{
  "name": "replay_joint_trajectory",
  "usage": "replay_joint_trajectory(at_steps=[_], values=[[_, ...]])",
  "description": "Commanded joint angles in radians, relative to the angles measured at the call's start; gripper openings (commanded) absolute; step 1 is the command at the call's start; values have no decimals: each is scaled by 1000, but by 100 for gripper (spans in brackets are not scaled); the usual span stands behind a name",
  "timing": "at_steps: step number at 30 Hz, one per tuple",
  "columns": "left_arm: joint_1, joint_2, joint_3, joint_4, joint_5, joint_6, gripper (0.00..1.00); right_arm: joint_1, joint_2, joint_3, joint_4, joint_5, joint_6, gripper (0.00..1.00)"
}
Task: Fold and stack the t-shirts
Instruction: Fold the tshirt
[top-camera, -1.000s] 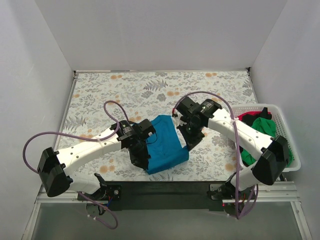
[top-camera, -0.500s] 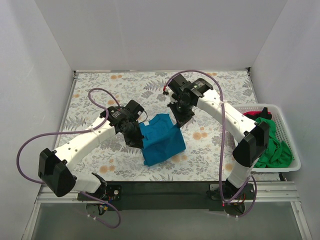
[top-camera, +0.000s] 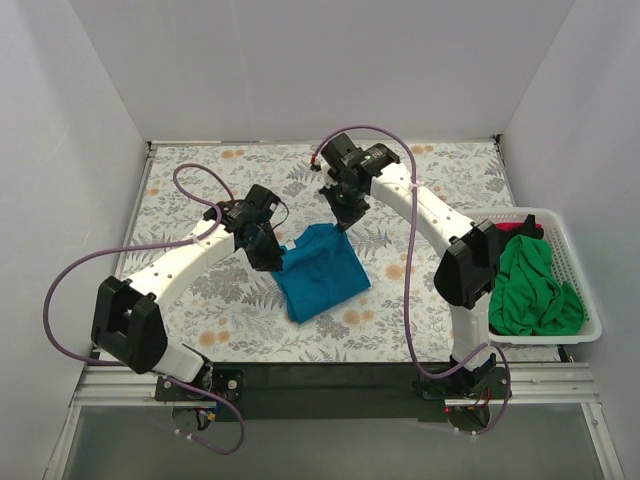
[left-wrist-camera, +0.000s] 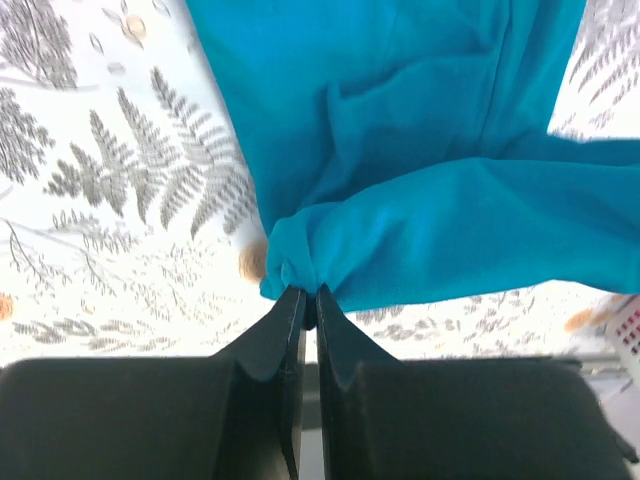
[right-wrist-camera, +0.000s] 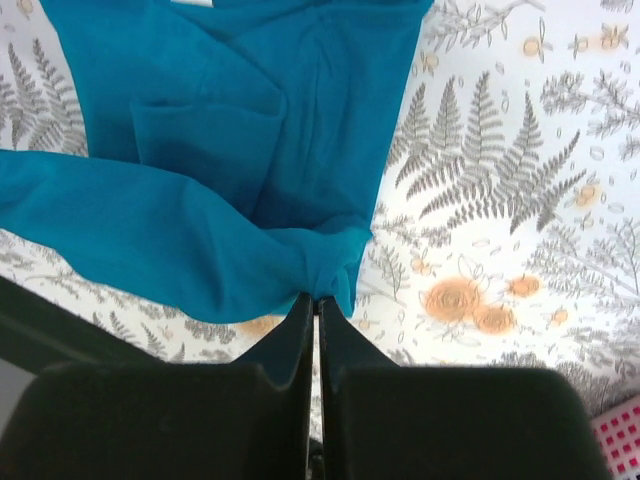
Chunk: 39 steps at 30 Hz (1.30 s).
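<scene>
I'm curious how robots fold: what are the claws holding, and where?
Both hold the teal-blue t-shirt: the left gripper pinches one bunched corner, the right gripper another.

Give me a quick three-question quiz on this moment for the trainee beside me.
1. True or false: the left gripper and the right gripper are each shut on the teal t-shirt.
2. Where does the green t-shirt lie? A in the white basket; B under the teal t-shirt; C in the left gripper.
3. Seen from above, which gripper holds the shirt farther out from the robot?

Key: 1 true; 2 A; 3 the right one.
</scene>
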Motion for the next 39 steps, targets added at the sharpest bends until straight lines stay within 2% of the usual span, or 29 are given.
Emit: replay_joint_trajectory(at_steps=[1,10,19,28,30,31,34,37,38,39], values=[[30,-4,-29,85,-65,7,0,-3,22,18,133,5,-34,1],[69,35,-160,304,-134,17,0,-28,54,-136,369,5,-28,1],[84,62,-194,404,-196,17,0,-60,39,-320,553,10,35,1],[82,89,-178,431,-203,39,0,-72,13,-385,595,20,58,2],[84,108,-186,445,-208,40,2,-74,8,-390,598,20,61,9],[82,114,-189,451,-211,40,4,-75,5,-390,598,20,64,12],[84,111,-185,467,-222,50,13,-75,-21,-394,597,20,67,31],[84,57,-174,470,-240,69,44,-75,-67,-402,597,20,70,41],[84,39,-171,468,-245,76,61,-75,-94,-413,598,20,70,42],[84,-4,-171,465,-251,83,69,-75,-110,-419,604,20,69,42]])
